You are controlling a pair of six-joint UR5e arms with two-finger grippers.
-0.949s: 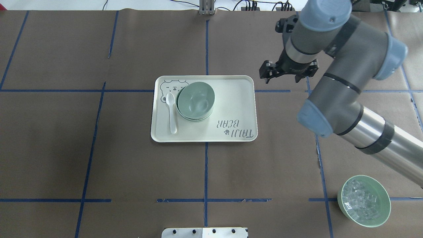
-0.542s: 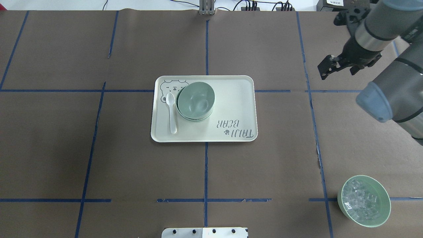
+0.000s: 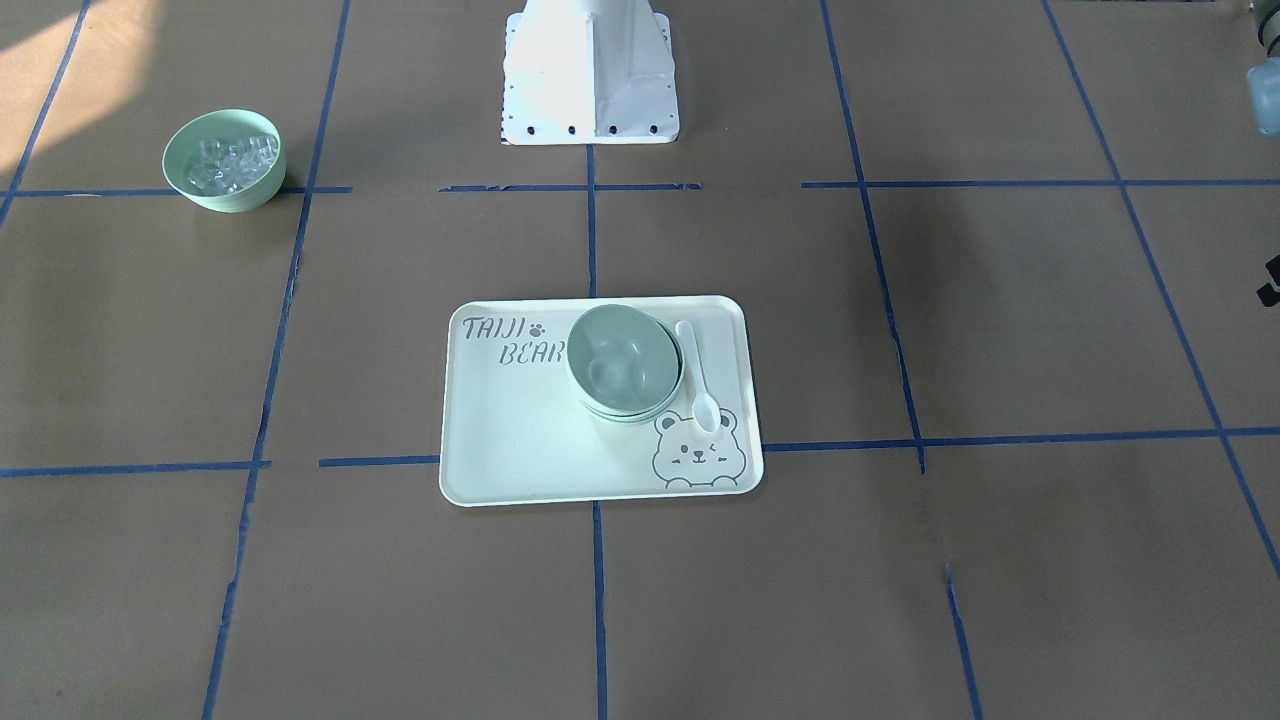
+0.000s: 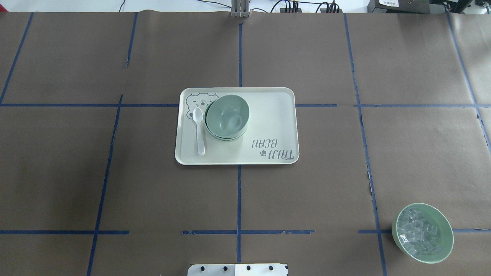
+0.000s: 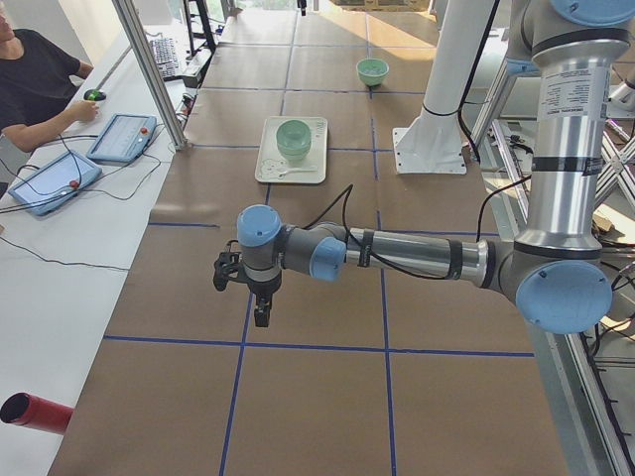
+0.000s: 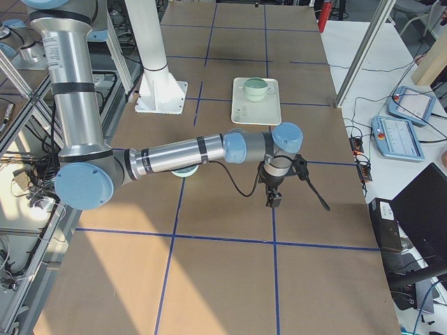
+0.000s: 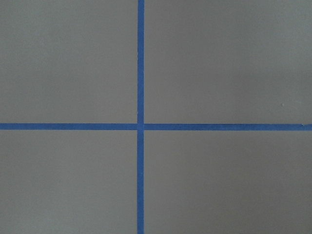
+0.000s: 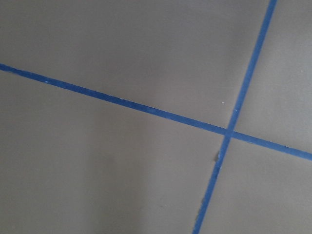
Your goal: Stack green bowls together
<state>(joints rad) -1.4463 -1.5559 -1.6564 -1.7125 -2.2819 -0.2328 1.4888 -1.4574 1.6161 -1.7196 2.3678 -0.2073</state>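
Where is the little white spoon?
In the overhead view, the white spoon lies on the tray, just left of the stacked green bowls, with its scoop by the bear drawing.

Brown paper-covered table [image 4: 307, 199], gridded with blue tape [image 4: 239, 199]; at centre, pale bear-print tray [image 4: 268, 115]; on its nine o'clock side, white spoon [image 4: 199, 134], handle pointing to six; well apart at four o'clock, green bowl [image 4: 418, 260] holding clear cubes [image 4: 420, 232]; at six, by the table edge, white base plate [image 4: 238, 270].
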